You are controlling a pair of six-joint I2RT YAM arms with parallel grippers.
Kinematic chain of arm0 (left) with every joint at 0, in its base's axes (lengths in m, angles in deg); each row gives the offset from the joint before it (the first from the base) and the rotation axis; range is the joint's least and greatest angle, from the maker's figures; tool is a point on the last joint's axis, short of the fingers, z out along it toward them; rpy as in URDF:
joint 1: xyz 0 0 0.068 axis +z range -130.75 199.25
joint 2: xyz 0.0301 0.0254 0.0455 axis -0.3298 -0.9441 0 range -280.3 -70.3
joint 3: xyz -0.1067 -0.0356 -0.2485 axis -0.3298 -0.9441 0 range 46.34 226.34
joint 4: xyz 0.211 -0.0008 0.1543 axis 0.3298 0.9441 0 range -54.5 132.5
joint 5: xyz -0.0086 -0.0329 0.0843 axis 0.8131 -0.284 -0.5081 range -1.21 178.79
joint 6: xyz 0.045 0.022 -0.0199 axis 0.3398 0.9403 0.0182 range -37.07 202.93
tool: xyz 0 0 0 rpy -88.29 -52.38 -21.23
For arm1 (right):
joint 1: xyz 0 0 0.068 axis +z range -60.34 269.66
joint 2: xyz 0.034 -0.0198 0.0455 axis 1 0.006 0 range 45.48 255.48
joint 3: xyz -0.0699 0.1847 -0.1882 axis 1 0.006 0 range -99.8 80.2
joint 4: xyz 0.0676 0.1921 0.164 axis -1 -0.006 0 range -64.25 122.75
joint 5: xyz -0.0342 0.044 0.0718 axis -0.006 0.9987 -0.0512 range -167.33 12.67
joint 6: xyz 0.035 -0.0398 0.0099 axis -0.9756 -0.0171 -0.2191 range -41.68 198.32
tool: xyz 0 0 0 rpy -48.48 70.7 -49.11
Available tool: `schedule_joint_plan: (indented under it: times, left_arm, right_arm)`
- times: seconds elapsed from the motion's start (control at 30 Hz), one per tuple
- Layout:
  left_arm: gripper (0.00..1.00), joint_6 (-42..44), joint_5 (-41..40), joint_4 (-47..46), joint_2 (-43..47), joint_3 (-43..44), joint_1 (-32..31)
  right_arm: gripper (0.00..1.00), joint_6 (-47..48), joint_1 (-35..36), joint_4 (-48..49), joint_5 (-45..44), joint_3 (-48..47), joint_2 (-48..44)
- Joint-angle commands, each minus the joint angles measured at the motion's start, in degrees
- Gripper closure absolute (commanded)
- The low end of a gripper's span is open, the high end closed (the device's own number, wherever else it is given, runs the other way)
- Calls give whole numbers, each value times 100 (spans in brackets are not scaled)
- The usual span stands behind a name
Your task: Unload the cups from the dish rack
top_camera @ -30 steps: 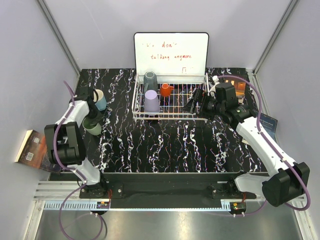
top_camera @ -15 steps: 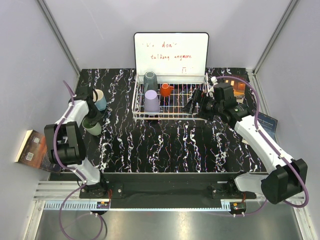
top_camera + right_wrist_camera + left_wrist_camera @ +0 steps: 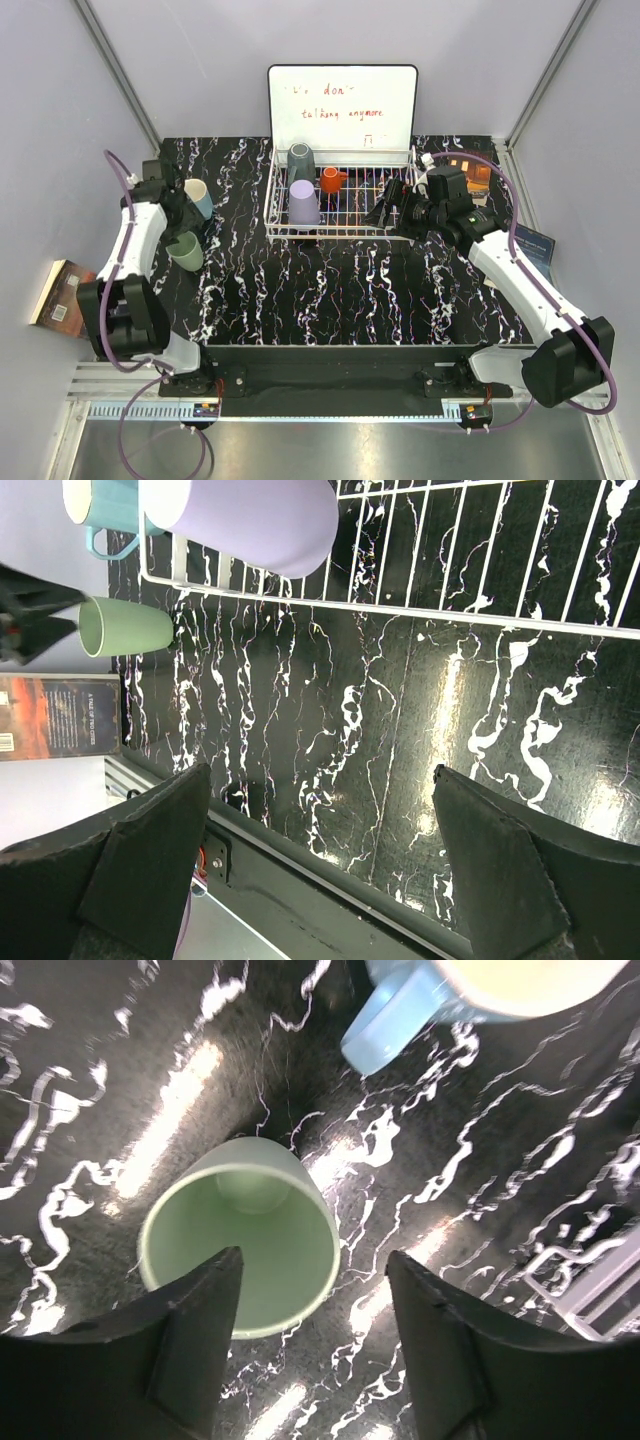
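cups: grey, purple and orange are sitting in the rack, toward its left end.
green cup: is standing mouth-up on the table, left of the rack, near the blue mug.
left gripper: is hovering over the green cup with jaws parted, seemingly not touching it.
right gripper: is hanging at the rack's right end, jaws spread wide, gripping nothing.
whiteboard: is standing just behind the rack.
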Motion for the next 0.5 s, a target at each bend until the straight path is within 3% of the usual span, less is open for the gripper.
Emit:
schedule_joint_plan:
  times: [0.0,0.1,0.23,0.27,0.47]
  left_arm:
    - [30,-312,-459,319,774,499,43]
    - [26,-568,-652,337,1389,535,-149]
    - [15,-691,-917,373,2031,465,-685]
    - [8,-726,-935,425,2110,404,-800]
    - [4,-805,-935,487,2796,-105,-1556]
  right_arm:
    - [1,161,83,43,-64,-160,41]
    - [2,354,346,-177,-458,-485,225]
    - [1,907,987,-607,-1801,-1240,838]
    - [1,969,1110,-808,-1848,-1424,1007]
    - [0,1225,1217,-1091,-2217,-2698,2115]
